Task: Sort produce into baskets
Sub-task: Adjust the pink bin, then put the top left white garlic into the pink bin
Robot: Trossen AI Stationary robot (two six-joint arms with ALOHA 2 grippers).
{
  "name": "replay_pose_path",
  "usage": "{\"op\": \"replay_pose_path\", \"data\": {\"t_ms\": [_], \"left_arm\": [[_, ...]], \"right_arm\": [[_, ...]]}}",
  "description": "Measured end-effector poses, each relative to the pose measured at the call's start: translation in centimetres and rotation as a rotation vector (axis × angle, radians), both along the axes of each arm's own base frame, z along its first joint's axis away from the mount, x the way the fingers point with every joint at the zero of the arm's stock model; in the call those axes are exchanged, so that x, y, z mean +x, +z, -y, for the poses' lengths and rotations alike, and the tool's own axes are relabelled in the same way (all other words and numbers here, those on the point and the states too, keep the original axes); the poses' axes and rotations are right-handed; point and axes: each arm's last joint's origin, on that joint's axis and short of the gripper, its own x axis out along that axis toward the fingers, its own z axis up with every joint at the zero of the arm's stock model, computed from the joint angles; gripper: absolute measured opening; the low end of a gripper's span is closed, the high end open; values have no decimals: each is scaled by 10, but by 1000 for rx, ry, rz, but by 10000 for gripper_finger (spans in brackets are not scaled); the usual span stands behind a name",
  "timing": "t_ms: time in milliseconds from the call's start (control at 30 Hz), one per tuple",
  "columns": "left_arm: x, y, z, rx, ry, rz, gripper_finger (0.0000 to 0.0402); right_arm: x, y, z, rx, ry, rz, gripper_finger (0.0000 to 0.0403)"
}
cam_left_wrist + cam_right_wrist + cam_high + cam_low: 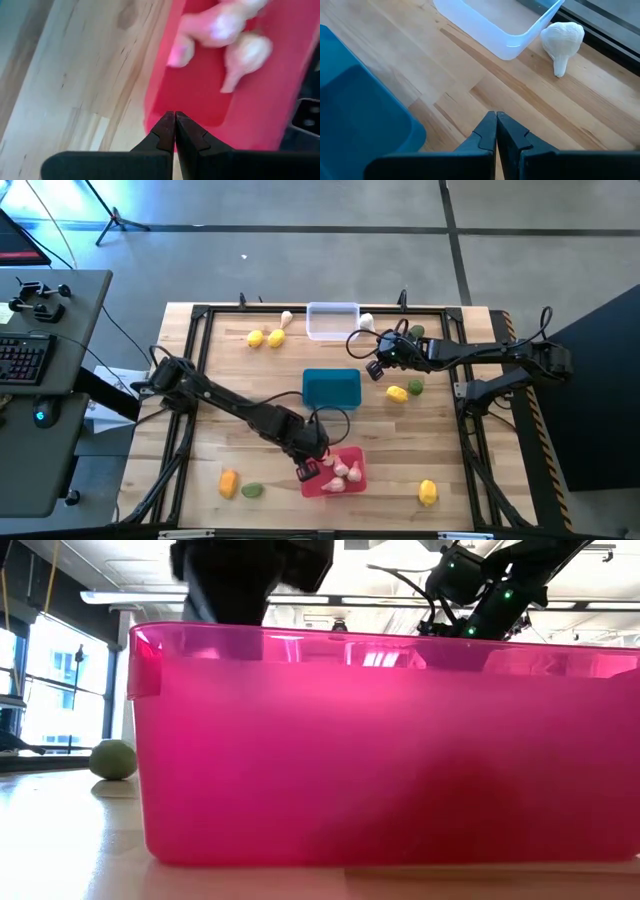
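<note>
- Step in hand, as I judge it: garlic sorting. My left gripper [306,471] sits at the left rim of the red basket [354,468], near-centre of the table, fingers pressed together and holding nothing. It looks like a drop-off just finished.
- My right gripper [374,369] is over bare wood at the far side, between the clear basket [333,332] and the teal basket [331,388]. Its fingers are also closed tight and empty.
- The right wrist view shows a loose garlic bulb [562,39] lying just beside the clear basket's corner, on the table rather than in a basket.
- Next move, my reading: the left gripper must spread its fingers, reach over the pale garlic piece at the clear basket's left, close on it, and carry it near to the red basket. That path passes over the teal basket, so it needs some height.
- Count, baskets: three. The clear one is far-centre, the teal one centre, and the red one near-centre.
- Count, garlic: about four bulbs in the red basket [341,470], though they overlap. One is at the clear basket's right and one pale piece [285,318] at its left.
- Count, yellow-orange fruits: five on the table. Two sit far-left [265,338], one right of centre [397,393], one near-left [228,483], one near-right [427,493].
- Count, green lumps: four. One is near-left [251,491], one right of centre [415,386], one far-right [417,332], partly behind the right arm, and one hidden from above under the left arm.
- The teal and clear baskets look empty from above.
</note>
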Motion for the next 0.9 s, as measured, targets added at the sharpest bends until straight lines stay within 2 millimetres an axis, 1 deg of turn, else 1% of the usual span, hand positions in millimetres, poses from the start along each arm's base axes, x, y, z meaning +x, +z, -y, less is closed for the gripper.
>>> {"op": "replay_pose_path", "data": {"t_ms": [100,167,233,300,400,500,600,733,800,900], "left_arm": [[4,18,-4,-8,-6,25,0],[4,34,-13,-31,8,42,0],[1,49,-28,-42,35,45,0],[-3,63,-48,-38,75,60,0],[-13,81,-84,0,138,62,0],[-25,94,-125,51,196,50,0],[-35,100,-170,105,224,32,0],[-49,101,-231,178,255,11,0],[-57,98,-258,212,259,16,0],[-70,89,-290,262,252,26,0]], "right_arm": [[0,0,0,-2,0,6,0],[1,0,0,-4,3,6,0],[1,1,0,-12,11,9,0],[2,2,1,-20,19,15,0],[3,3,1,-27,19,35,0],[5,4,1,-32,19,55,0],[5,5,1,-23,5,69,0],[5,5,1,-23,7,67,0],[5,5,1,-27,16,63,0],[5,5,1,-19,6,70,0]]}}
